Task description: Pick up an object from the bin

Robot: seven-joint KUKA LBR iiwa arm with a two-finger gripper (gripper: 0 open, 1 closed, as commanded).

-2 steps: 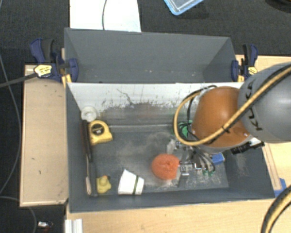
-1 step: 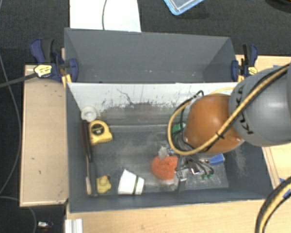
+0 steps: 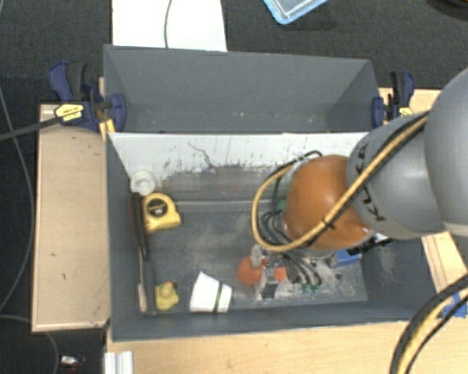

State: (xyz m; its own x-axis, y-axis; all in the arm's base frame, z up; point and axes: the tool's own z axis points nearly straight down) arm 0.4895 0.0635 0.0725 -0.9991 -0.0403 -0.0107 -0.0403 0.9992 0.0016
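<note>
Low in the bin (image 3: 234, 84)
My end effector (image 3: 271, 280) is beside a small orange thing (image 3: 248, 269); apart or together, I can't tell.

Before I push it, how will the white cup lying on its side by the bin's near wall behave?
The white tapered cup lies on its side, so it would probably roll in a curve. It looks thin-walled, so it is likely light and easy to crush.

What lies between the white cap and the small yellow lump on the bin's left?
A yellow tape measure, near the white cap; then bare floor to the yellow lump, seen in the camera view.
</note>
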